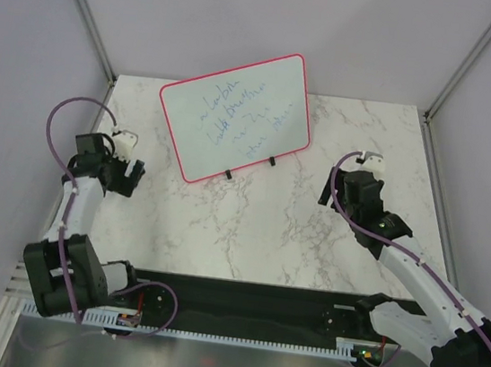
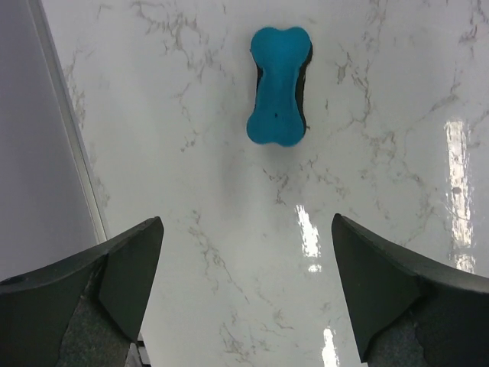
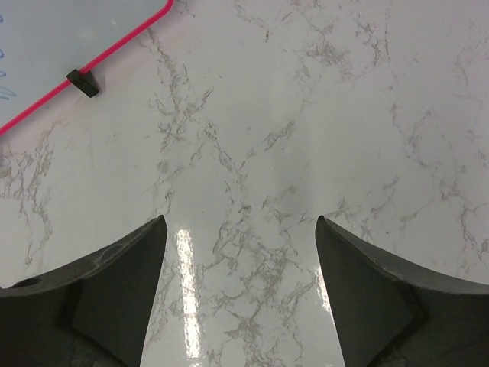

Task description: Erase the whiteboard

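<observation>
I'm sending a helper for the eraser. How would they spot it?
On the white marble table, look just ahead of the open left pincer. The eraser is the bright blue bone-shaped block with a dark underside, lying flat; the whiteboard is rectangular and pink-framed.

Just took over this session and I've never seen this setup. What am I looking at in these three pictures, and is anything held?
Two robot arms are bolted at the near edge of a marble table. The wide picture looks down from above and behind them. The other two come from a camera on each wrist, its dark fingers at the bottom. The whiteboard, pink-framed with blue writing, stands at the back. The left gripper is open and empty; a blue bone-shaped eraser lies on the table ahead of it. The right gripper is also open and empty above the table, the board's corner at its upper left.
</observation>
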You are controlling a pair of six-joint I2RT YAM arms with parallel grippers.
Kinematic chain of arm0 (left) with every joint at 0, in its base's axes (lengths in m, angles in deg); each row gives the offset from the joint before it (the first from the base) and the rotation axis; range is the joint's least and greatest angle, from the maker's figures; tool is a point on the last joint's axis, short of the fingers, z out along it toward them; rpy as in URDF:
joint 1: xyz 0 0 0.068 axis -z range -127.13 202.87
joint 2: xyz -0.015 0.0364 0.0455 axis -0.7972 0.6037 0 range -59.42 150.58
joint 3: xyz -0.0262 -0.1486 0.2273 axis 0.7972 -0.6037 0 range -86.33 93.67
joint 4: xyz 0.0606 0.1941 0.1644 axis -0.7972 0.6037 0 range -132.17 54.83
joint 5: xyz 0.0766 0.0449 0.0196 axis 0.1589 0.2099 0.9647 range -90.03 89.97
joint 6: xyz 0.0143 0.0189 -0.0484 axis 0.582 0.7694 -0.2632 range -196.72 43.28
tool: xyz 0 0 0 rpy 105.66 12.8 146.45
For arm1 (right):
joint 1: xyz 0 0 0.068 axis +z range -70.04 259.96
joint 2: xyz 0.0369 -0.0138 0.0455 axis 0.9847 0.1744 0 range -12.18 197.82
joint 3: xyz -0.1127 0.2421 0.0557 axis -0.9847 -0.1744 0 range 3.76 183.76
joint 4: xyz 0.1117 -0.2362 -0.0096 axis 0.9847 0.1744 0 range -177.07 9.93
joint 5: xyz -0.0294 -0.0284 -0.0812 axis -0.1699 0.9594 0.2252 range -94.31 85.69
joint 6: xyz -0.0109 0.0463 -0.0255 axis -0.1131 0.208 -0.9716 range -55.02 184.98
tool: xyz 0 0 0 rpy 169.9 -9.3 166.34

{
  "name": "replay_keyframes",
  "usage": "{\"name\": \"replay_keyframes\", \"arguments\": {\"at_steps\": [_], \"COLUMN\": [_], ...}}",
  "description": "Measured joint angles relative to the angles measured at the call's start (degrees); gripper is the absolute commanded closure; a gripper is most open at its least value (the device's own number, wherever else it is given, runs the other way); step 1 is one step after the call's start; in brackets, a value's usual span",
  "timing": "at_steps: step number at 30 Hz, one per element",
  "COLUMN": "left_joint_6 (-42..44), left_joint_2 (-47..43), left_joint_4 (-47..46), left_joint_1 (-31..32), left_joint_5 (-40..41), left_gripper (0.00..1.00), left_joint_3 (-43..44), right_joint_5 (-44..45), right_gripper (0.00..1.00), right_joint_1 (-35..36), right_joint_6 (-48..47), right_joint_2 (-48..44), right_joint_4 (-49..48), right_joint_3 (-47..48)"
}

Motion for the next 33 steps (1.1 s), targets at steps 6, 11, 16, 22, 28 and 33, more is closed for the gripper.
{"name": "replay_keyframes", "arguments": {"at_steps": [6, 11, 16, 22, 28, 33], "left_joint_6": [2.0, 1.0, 0.6, 0.3, 0.0, 0.3], "left_joint_2": [20.6, 27.1, 32.9, 35.8, 35.8, 35.3], "left_joint_4": [2.3, 2.4, 2.6, 1.6, 0.3, -0.8], "left_joint_1": [0.0, 0.7, 3.7, 4.0, 3.9, 3.8], "left_joint_5": [-5.9, -11.2, -10.1, -6.4, -6.4, -7.0], "left_gripper": [0.01, 0.06, 0.15, 0.30, 0.60, 0.98], "left_joint_3": [19.3, 24.4, 24.3, 21.7, 18.4, 17.2], "right_joint_5": [-1.4, -1.9, -2.3, -2.4, -2.4, -2.8], "right_gripper": [0.13, 0.13, 0.13, 0.14, 0.14, 0.14], "right_joint_1": [0.0, 0.0, 0.0, 0.0, 0.0, 0.0], "right_joint_6": [0.0, -0.5, -1.3, -1.9, -2.0, -2.0], "right_joint_2": [-0.6, -3.6, -7.8, -10.5, -11.0, -11.0], "right_joint_4": [-0.3, -1.8, -3.2, -4.3, -4.3, -4.4], "right_joint_3": [-0.1, -1.5, -3.0, -3.7, -3.9, -3.9]}}
